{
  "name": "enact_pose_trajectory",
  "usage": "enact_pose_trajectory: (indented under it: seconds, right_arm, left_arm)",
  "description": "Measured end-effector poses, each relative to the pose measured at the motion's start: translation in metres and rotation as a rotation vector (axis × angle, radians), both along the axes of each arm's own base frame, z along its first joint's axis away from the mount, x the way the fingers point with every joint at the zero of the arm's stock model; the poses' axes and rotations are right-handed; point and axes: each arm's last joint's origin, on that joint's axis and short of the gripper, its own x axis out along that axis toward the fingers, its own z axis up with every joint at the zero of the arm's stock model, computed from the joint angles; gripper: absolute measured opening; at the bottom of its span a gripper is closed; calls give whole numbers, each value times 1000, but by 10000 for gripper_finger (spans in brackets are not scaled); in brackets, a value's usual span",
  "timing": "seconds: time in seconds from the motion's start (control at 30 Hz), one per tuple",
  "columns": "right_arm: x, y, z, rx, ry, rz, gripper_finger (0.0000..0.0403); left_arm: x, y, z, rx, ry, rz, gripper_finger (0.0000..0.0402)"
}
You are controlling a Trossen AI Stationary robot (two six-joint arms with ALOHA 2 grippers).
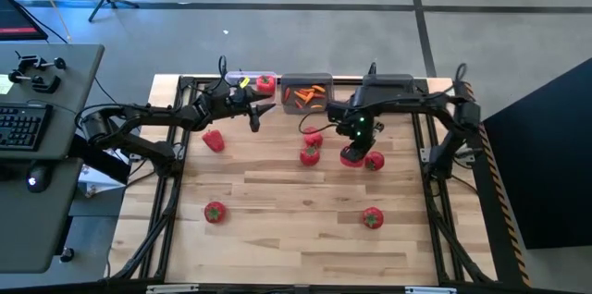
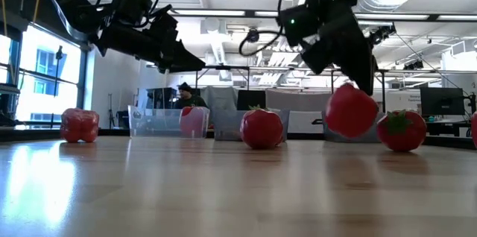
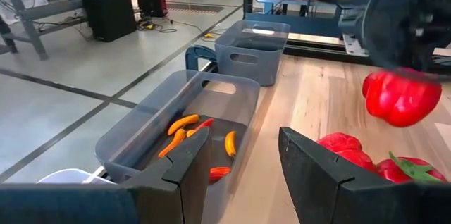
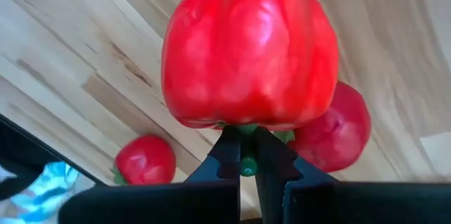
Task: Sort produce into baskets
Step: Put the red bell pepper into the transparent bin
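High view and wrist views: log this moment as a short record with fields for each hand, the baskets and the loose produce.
right hand: shut on the green stem of a red bell pepper, lifted off the table
left hand: open, empty, by the baskets at the far edge
middle grey basket: orange chilli pieces
clear basket: one red item
far grey basket: contents not visible
loose produce: tomato near front left

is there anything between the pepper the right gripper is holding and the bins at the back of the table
Nothing visible blocks it. The right gripper holds the red pepper by its stem, lifted off the table. Tomatoes lie on the wood nearby, below the pepper. The dark bins stand just beyond. The left gripper hovers off to the side, open.
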Motion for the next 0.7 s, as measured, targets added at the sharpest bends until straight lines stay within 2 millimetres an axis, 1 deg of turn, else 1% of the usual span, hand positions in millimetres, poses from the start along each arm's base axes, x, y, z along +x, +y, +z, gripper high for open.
enact_pose_trajectory:
  seconds: [0.13,0.3,0.57,0.7]
  right_arm:
    - [4,-1,-12,20,35,22,1]
    - [6,-2,-13,19,18,37,5]
    - [7,-3,-14,12,3,55,61]
    - [7,-3,-14,11,-1,55,77]
  left_arm:
    - [0,0,0,0,0,0,155]
    - [0,0,0,0,0,0,155]
    - [0,0,0,0,0,0,155]
    - [0,0,0,0,0,1,155]
